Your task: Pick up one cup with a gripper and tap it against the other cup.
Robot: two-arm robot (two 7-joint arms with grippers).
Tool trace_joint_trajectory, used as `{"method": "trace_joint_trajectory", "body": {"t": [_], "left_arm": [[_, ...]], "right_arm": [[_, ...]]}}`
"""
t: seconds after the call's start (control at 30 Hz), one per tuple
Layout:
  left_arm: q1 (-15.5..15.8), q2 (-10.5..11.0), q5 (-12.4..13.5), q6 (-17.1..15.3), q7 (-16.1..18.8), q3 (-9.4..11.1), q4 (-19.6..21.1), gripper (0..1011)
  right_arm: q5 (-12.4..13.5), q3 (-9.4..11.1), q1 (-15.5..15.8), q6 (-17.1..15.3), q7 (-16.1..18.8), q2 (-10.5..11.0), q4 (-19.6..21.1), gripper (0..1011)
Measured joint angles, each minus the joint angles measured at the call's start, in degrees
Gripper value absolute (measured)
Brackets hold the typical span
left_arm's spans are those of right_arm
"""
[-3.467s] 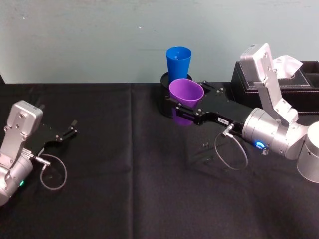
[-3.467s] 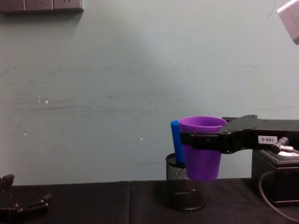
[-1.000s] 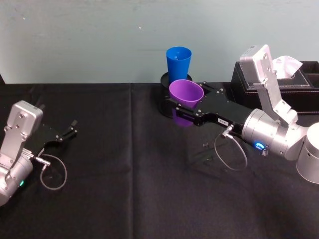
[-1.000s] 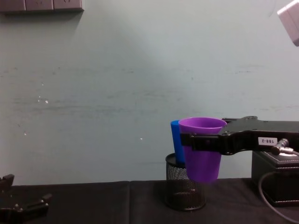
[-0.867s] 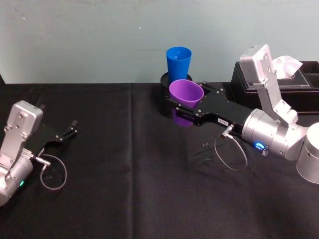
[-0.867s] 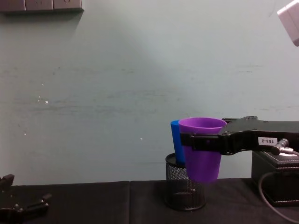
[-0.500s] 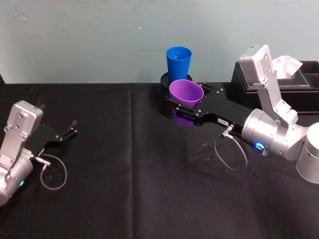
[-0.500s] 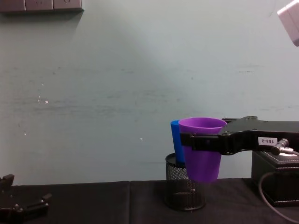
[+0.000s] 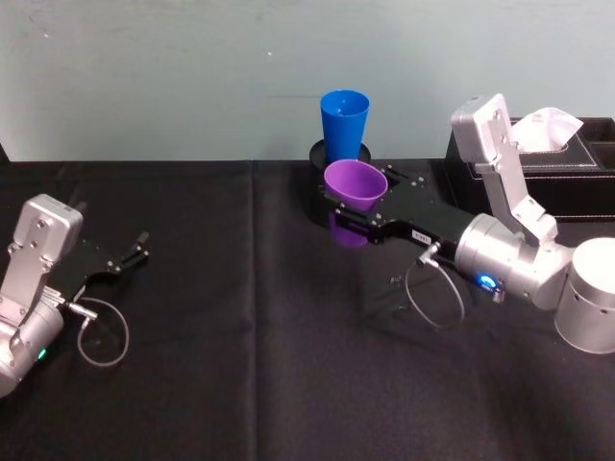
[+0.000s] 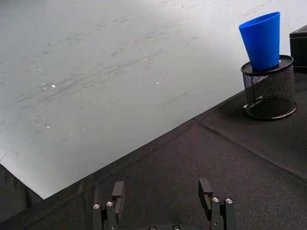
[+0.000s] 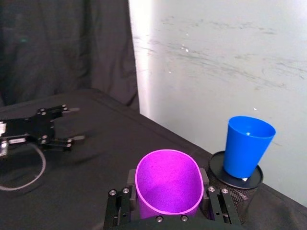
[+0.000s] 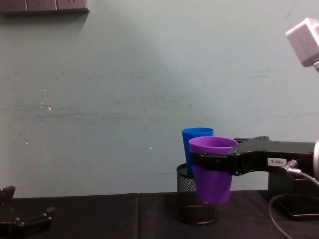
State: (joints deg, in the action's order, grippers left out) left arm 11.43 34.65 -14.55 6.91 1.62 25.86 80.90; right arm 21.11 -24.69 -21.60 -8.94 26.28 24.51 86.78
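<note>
Down a touch and drawn back comes the purple cup [image 9: 354, 185], clamped mid-wall in the right hand [image 9: 357, 206], jaws snug on it, clear of the counter [image 9: 240, 365]. Just ahead stands the blue cup [image 9: 345, 123] on its upturned mesh holder [image 10: 268, 93], seemingly untouched. A gentle, level nudge forward should tap it. The left hand [image 9: 130, 257] idles far off, fingers spread.

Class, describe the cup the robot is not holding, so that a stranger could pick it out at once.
Near the table's back edge, left of the tissue box, stands a black wire-mesh pen holder. The blue cup sits upright on top of it. The purple cup in front of it is held by the right hand, off the table.
</note>
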Motion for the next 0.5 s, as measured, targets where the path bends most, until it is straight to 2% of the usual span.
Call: {"method": "trace_joint_trajectory", "body": {"t": [0.17, 0.23, 0.5], "left_arm": [[0.0, 0.0, 0.0, 0.0, 0.0, 0.0, 0.0, 1000], [0.0, 0.0, 0.0, 0.0, 0.0, 0.0, 0.0, 1000], [0.0, 0.0, 0.0, 0.0, 0.0, 0.0, 0.0, 1000]], "right_arm": [[0.1, -0.2, -2.1, 0.8, -0.5, -1.7, -4.0, 723], [-0.4, -0.7, -4.1, 1.6, -0.5, -3.0, -7.1, 723], [-1.3, -1.2, -8.2, 3.0, -0.7, -6.2, -14.6, 723]]}}
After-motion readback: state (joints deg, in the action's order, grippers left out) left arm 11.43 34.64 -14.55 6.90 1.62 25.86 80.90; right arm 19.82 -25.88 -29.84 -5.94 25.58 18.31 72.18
